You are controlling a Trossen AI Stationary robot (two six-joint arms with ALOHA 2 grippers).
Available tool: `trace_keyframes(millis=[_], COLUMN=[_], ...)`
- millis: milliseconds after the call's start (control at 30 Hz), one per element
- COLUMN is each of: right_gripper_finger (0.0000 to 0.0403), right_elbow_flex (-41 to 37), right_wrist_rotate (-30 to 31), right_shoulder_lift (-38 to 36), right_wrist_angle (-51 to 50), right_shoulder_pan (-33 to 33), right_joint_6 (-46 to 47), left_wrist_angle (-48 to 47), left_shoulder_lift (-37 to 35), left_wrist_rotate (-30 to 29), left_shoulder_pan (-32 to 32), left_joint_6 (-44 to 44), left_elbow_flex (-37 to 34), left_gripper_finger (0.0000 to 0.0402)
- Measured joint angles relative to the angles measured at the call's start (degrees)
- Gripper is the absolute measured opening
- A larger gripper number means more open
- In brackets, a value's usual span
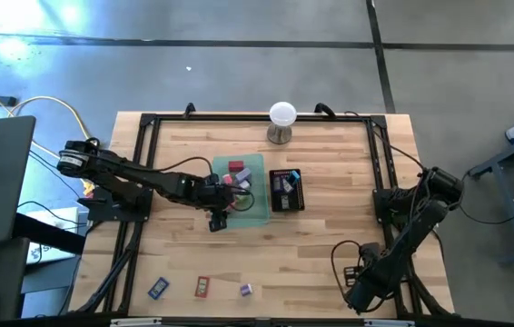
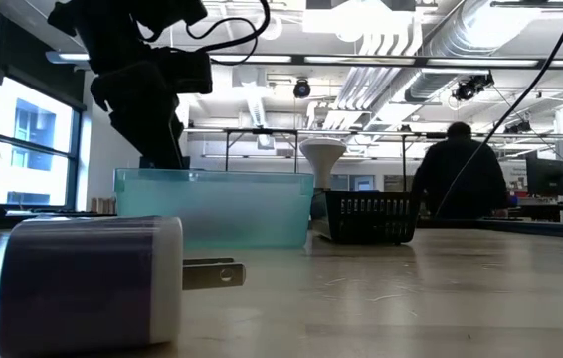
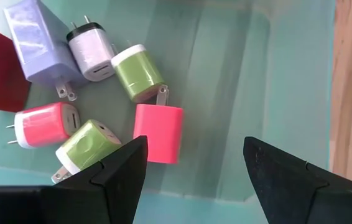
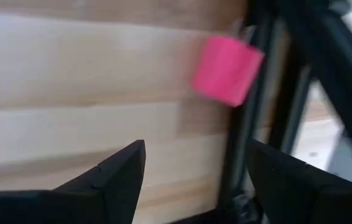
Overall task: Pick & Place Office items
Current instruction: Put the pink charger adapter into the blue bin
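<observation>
The left claw (image 3: 191, 171) is held wide and empty over the green tray (image 3: 257, 93); a drop seems done, and another plug (image 1: 245, 289) must be fetched from the worktop (image 1: 330, 227).

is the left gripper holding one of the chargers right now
No, the left gripper hangs open and empty over the green tray, with the pink charger lying loose below it.

Right up front there's a purple blocky plug adapter (image 2: 88, 285) lying on the wooden table (image 2: 411, 298), metal prongs pointing right. Behind it sits a translucent teal plastic tray (image 2: 214, 209) with a dark arm (image 2: 142, 89) reaching down into it, a black mesh tray (image 2: 369, 217) beside it, and a person (image 2: 458, 179) in the room beyond
</observation>
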Motion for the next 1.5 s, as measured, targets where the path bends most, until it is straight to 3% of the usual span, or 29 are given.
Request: trace_keyframes(millis=[167,900,1500], right_gripper_finger=[0.0261,0.0261,0.0261], right_elbow_flex=[-4.5,-15.1,-15.1], right_wrist_rotate=[-6.2,-3.0,-6.5], right_shoulder_lift=[0.0,-0.4,-0.2], right_wrist_angle=[0.4,13.5,16.3], right_shoulder_pan=[0.0,-0.6,-2.3], right_joint_6=[1.1,-1.2,-3.6], left_wrist_angle=[0.0,-0.2,-0.2], left_shoulder_lift=[0.0,0.0,0.0], left_wrist_rotate=[0.0,0.0,0.0], left_shoulder_pan=[-0.9,-1.5,-1.5], left_joint_6=[0.0,0.0,0.0], left_elbow_flex=[0.0,0.0,0.0], left_gripper_finger=[0.0257,0.0257,0.0257])
